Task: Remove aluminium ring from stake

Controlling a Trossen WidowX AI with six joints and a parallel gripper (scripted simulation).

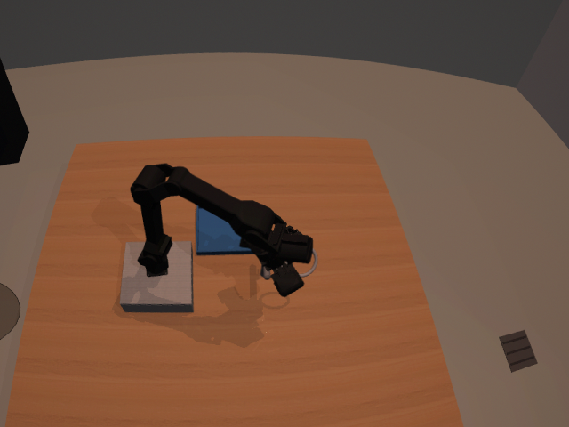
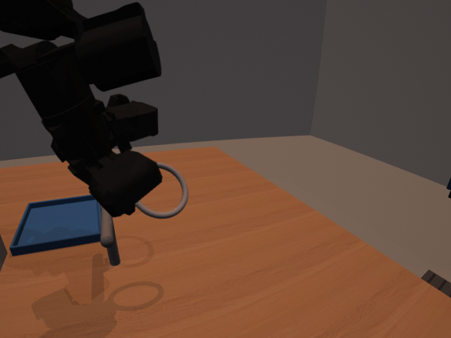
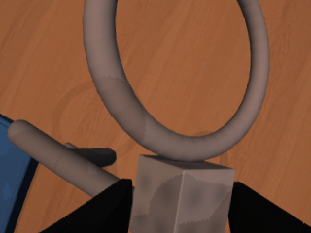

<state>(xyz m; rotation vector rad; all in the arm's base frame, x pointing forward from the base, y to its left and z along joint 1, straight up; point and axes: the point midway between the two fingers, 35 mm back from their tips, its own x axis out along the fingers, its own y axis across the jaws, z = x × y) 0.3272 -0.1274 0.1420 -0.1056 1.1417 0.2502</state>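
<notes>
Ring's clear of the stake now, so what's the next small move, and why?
I'd probably swing the gripper, at its present height, toward the blue tray. It grips the tab, and the ring hangs off the stake, beyond the cross-bar from the tray, so staying high should avoid snagging.

Arm (image 1: 209, 195) (image 2: 65, 91) near-black throughout, dull finish. Long link straight, bar-like, edges bevelled; elbow (image 1: 150, 180) rounded, barrel-shaped. Foot (image 1: 156, 267) compact, angular, same black. Wrist housing (image 1: 296, 248) (image 2: 118, 51) thick, drum-like, flat-ended. Below it, narrower cylinder with thin seam round it, then small boxy parts and brackets. Gripper (image 1: 292, 274) (image 2: 127, 198) (image 3: 179, 190) black too: outer finger chunky, faceted, corners cut; in wrist view, both fingers dark wedges. Fine detail lost in shadow.
</notes>
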